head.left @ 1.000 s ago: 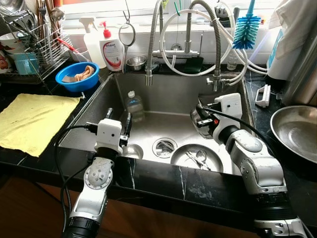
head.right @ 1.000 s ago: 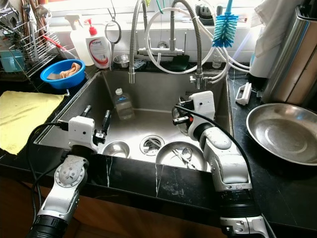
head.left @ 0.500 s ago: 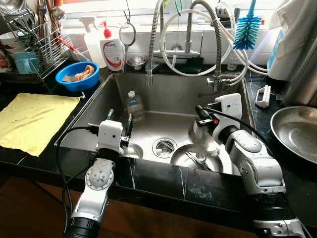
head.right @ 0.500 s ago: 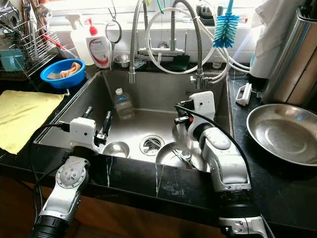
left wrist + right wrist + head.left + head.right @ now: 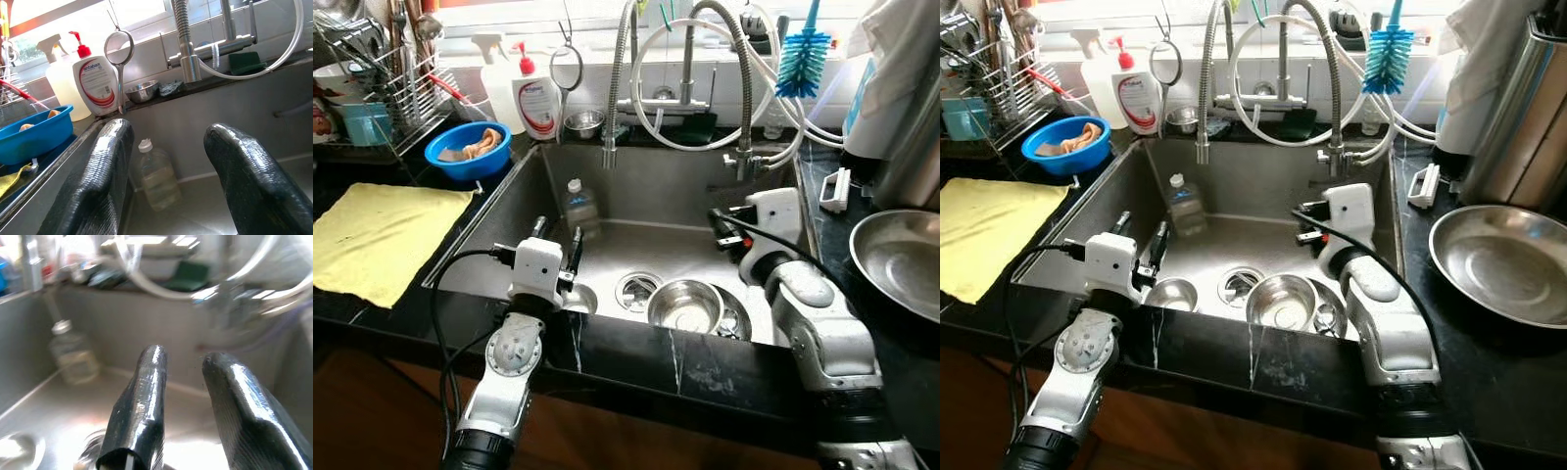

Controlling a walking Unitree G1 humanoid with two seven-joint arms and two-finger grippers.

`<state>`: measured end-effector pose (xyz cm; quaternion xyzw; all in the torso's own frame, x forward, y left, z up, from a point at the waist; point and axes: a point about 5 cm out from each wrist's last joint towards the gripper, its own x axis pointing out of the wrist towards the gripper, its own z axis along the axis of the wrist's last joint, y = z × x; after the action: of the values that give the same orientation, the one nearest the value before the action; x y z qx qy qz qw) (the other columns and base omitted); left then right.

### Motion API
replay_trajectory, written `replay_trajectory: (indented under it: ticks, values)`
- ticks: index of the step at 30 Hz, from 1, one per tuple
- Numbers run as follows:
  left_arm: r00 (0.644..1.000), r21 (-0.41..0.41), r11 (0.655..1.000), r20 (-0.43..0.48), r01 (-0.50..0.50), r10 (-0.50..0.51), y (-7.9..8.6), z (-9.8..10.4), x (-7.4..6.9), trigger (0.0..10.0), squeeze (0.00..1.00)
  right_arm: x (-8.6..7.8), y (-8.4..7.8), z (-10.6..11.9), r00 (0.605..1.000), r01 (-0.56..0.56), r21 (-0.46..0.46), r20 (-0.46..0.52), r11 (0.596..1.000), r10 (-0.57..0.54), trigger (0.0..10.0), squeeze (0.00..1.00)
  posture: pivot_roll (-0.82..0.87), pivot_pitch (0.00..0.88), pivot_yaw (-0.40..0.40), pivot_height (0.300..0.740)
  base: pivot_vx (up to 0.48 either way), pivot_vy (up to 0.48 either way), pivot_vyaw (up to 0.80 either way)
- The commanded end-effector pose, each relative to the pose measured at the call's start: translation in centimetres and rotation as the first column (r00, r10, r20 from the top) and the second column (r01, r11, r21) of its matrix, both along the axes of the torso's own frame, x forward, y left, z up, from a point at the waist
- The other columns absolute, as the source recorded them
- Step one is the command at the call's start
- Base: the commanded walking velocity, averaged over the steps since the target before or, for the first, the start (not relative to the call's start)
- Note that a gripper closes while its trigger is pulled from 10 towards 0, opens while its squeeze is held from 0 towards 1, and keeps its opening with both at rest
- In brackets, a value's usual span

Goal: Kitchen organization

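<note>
Right pincer (image 5: 183,396) released 1 steel bowl (image 5: 686,305), sink (image 5: 656,186)

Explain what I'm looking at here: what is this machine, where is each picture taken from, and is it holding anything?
This is a humanoid robot standing at a kitchen sink. The two wide pictures come from the two eyes of a camera on its head, looking down. The two close-ups come from cameras on its wrists, looking along each gripper's black fingers.

The left gripper hovers over the sink's left side, open and empty. The right gripper hangs over the right side, fingers apart, also holding nothing.

In the sink stand a steel bowl, a smaller steel cup and a clear plastic bottle by the back wall. On the counter to the left are a yellow cloth and a blue bowl; to the right, a large steel pan.
</note>
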<state>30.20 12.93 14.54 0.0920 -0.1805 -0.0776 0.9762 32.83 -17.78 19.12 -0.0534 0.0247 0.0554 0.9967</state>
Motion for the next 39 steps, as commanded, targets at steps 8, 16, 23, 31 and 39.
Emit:
replay_trajectory:
  ticks: [8,16,23,31,39]
  values:
    - [1.0,0.024,0.999,-0.001,0.024,-0.024,0.0,0.0,0.4,10.0,0.0,-1.3,-2.8,2.9,0.99,0.129,-0.067,0.069,0.989,-0.125,10.0,1.0,-0.34,0.0,0.14,0.74,0.0,0.0,0.0]
    - [0.999,0.021,0.999,0.002,0.033,-0.033,0.0,0.1,0.7,10.0,0.0,-1.7,-3.7,4.3,0.975,0.223,-0.145,0.041,0.964,-0.219,10.0,1.0,-0.33,0.0,0.139,0.74,0.0,0.0,0.0]
    - [1.0,0.029,0.999,0.006,0.026,-0.026,0.4,0.4,1.1,10.0,0.0,-2.1,-3.3,5.3,0.97,0.241,-0.129,0.022,0.962,-0.24,10.0,1.0,-0.33,0.0,0.141,0.74,0.0,0.0,0.0]
    - [1.0,0.027,0.999,0.012,0.02,-0.02,0.4,0.7,1.4,10.0,0.0,-2.9,-5.3,6.6,0.913,0.397,-0.073,0.133,0.915,-0.386,10.0,0.0,-0.33,0.0,0.147,0.74,0.0,0.0,0.0]
    - [1.0,0.006,1.0,0.014,-0.019,0.019,1.4,0.8,1.6,10.0,0.0,-3.3,-5.1,6.0,0.915,0.366,-0.01,0.186,0.931,-0.358,10.0,0.0,-0.33,0.0,0.144,0.74,0.0,0.0,0.0]
